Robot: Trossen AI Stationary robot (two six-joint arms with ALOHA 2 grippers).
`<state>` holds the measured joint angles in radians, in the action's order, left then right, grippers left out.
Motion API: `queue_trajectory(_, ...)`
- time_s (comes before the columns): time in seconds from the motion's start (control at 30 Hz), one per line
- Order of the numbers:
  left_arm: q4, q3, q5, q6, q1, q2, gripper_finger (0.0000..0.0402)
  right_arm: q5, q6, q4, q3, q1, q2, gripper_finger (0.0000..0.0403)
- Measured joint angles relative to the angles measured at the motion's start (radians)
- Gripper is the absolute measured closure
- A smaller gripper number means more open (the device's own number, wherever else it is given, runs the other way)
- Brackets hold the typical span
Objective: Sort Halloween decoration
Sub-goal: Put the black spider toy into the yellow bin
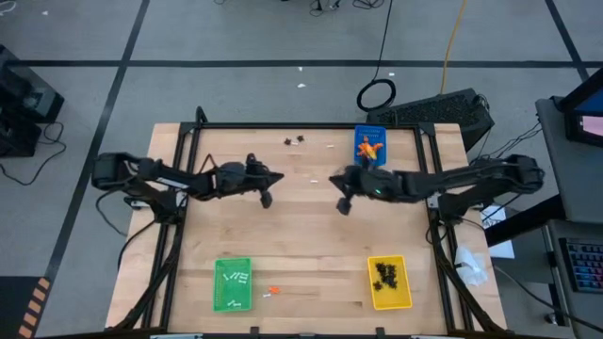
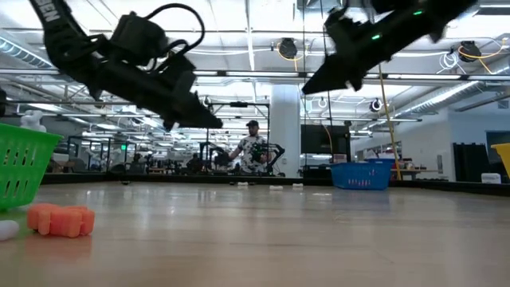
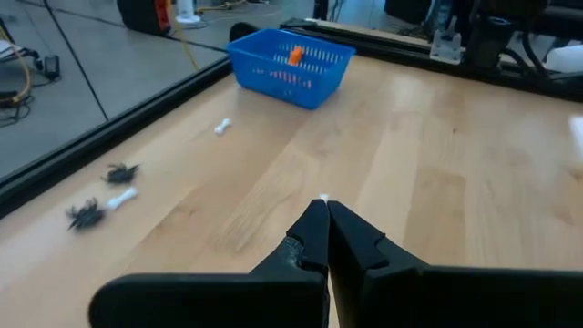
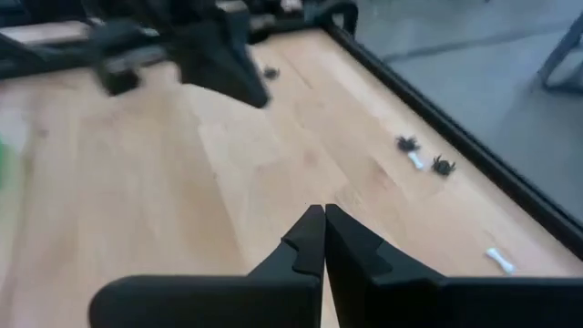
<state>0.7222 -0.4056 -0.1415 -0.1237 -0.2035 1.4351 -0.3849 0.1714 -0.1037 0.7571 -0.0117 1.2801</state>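
An orange lump (image 2: 61, 220) lies by the green tray (image 1: 233, 283) at the table's near edge, unsorted, while the left gripper (image 1: 267, 199) and right gripper (image 1: 344, 204) hover clenched, empty, mid-table, with 2 spiders (image 1: 294, 141) waiting at the far edge.

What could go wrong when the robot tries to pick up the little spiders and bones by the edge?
1. The two black spiders and a white bone lie close to the table's far rim, so a nudge might push one off.
2. In the left wrist view that bone sits between the spiders, so the fingers might catch two kinds at once.
3. The left gripper and right gripper hang close together mid-table, both shut; reaching the same way, they might bump.
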Motion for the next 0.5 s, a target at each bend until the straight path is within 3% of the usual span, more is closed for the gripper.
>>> queue_trajectory(0.5,0.005,0.073,0.002,0.025,0.001,-0.032,0.0402,0.266,0.0,0.533,0.699,-0.345,0.486,0.0388)
